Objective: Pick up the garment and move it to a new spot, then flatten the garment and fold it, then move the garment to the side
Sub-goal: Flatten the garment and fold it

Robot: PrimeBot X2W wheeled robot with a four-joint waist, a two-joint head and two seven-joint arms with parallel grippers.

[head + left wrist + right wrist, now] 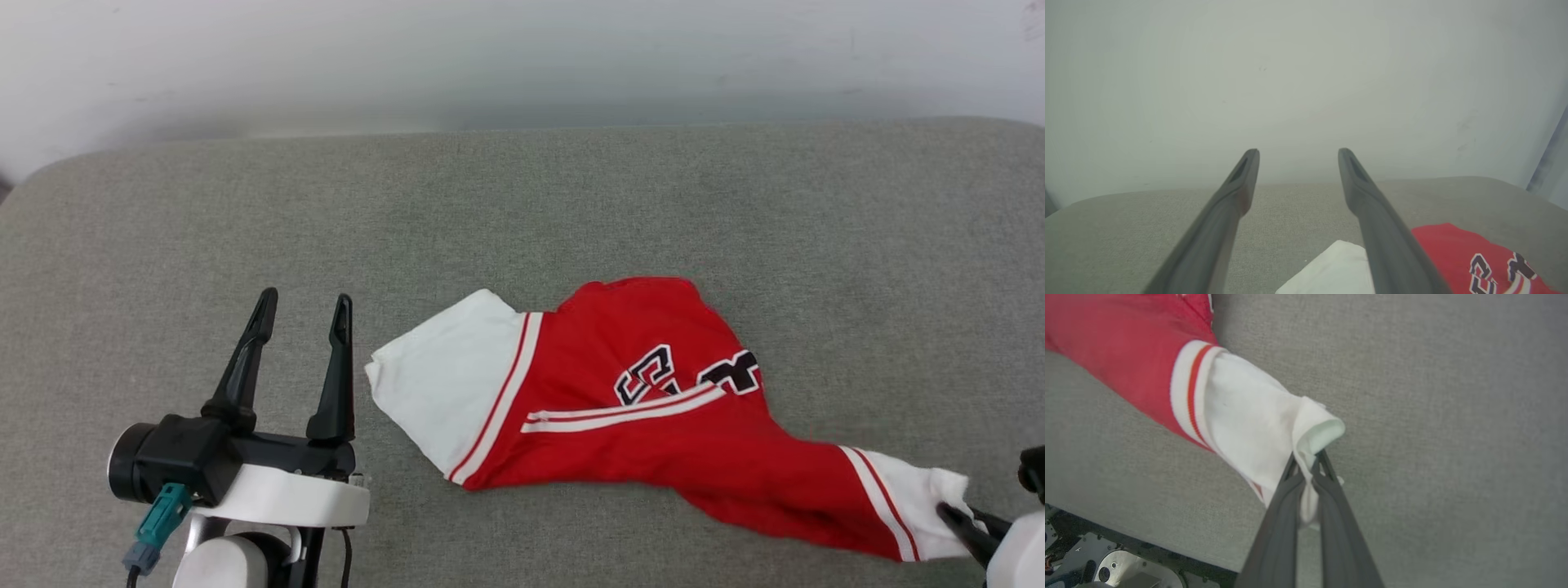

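Garment (653, 425) sprawls crumpled near the cushion (522, 204) front-right edge, lettering (686, 376) folded, unreadable. Right gripper (1307, 459) pinches a white sleeve (1249, 416) tight; left gripper (304, 310) hovers spread wide, empty, beside the other sleeve (441, 392).

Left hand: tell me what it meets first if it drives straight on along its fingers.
Likely nothing close: the open left hand points over the grey surface toward the pale wall, probably the first thing met, though depth is unclear. The garment lies off to its right.
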